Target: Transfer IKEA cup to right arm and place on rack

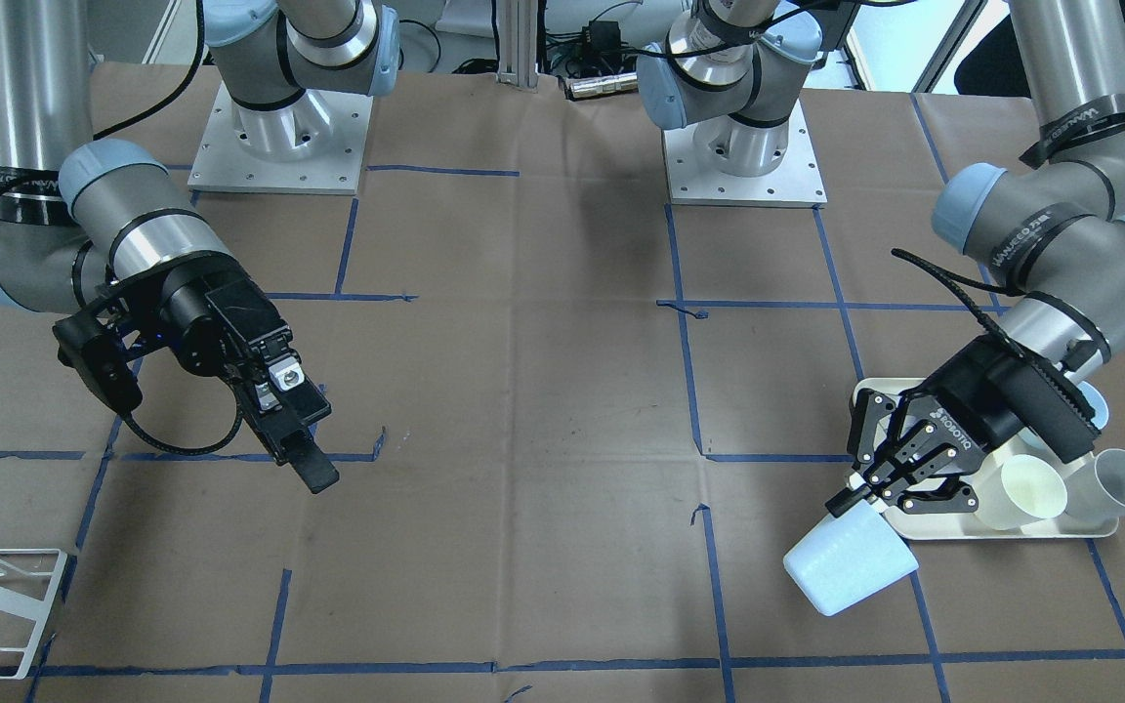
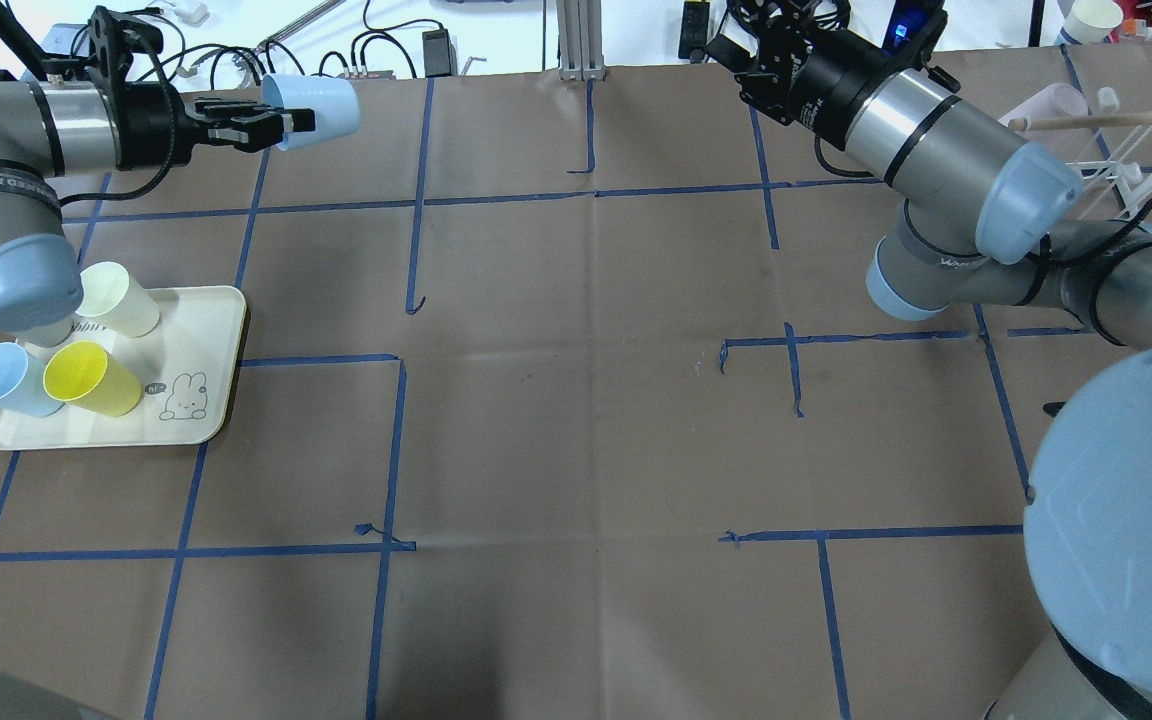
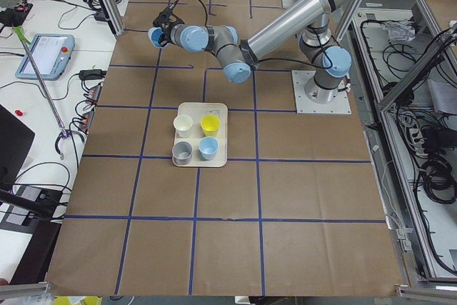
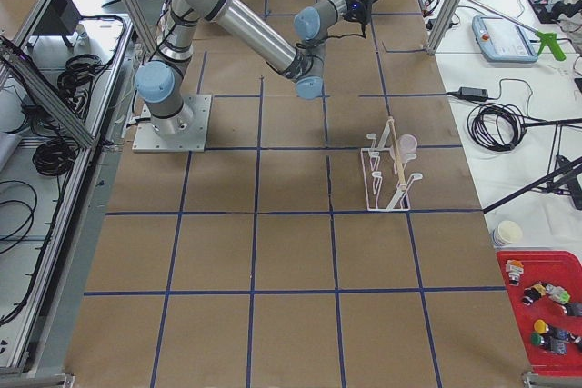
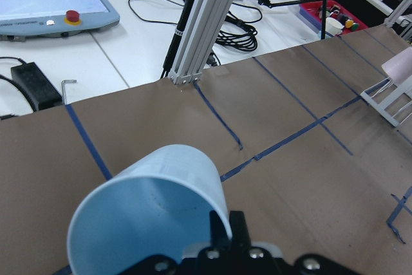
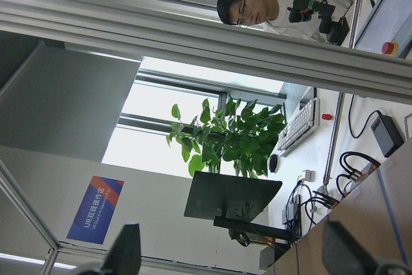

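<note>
My left gripper (image 1: pixel 860 496) is shut on the rim of a pale blue IKEA cup (image 1: pixel 848 561). It holds the cup tilted above the paper, just off the corner of the cream tray (image 1: pixel 914 527). The cup also shows in the overhead view (image 2: pixel 311 108) and, mouth toward the camera, in the left wrist view (image 5: pixel 151 204). My right gripper (image 1: pixel 304 459) hangs empty over the table's other half; its fingertips (image 6: pixel 125 249) stand wide apart in the right wrist view. The white wire rack (image 2: pixel 1136 150) stands past the right arm and holds a pink cup (image 2: pixel 1056 105).
The tray (image 2: pixel 206 330) holds a cream cup (image 2: pixel 116 298), a yellow cup (image 2: pixel 91 378), a blue cup (image 2: pixel 1 378) and a grey cup (image 3: pixel 183 151). A wooden rod (image 2: pixel 1106 118) lies across the rack. Both arm bases (image 1: pixel 279 127) stand at the robot's edge of the table.
</note>
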### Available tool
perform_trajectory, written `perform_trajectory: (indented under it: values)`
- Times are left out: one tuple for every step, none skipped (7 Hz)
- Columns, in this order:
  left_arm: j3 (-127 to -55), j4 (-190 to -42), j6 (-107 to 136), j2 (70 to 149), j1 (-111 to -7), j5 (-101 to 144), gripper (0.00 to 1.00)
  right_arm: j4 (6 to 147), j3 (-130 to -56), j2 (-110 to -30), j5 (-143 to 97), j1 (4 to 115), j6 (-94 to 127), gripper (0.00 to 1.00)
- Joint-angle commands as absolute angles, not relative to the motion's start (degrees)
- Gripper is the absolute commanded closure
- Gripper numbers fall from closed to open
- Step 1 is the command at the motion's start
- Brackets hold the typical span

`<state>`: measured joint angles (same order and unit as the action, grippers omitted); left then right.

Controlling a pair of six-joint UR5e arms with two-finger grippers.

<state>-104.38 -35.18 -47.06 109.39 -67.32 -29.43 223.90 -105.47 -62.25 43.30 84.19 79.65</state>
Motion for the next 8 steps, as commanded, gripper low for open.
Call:
perform_trajectory:
  values:
    - [-104.94, -21.07, -46.41, 114.67, -69.95, -21.74, 1.00, 224.03, -105.47, -62.23, 44.21, 84.73, 79.80, 0.00]
    - [-105.29, -16.31, -45.10, 115.92, -71.18, -18.14, 1.00, 224.03, -105.47, -62.14, 44.21, 84.73, 79.80, 0.00]
    - [-105.64, -15.56, -44.65, 116.10, -72.32, -15.23, 1.00, 224.03, -105.47, -62.14, 44.30, 84.73, 79.72, 0.00]
    - [-107.82, -13.12, -45.17, 115.93, -73.20, -14.25, 1.00, 224.12, -105.47, -62.05, 44.30, 84.73, 79.72, 0.00]
    - [-111.76, -5.70, -44.57, 116.36, -73.04, -10.67, 1.00, 224.12, -105.47, -61.88, 44.30, 84.73, 79.63, 0.00]
    - [-114.49, 1.51, -44.56, 118.11, -73.04, -9.42, 1.00, 226.47, -105.47, -60.31, 44.30, 84.73, 79.63, 0.00]
    - [-114.87, 5.50, -44.21, 118.91, -73.21, -8.80, 1.00, 231.19, -105.47, -57.86, 44.38, 84.73, 79.80, 0.00]
    - [-114.87, 5.80, -44.21, 118.05, -73.91, -8.88, 1.00, 233.68, -105.47, -56.88, 45.69, 84.73, 83.02, 0.00]
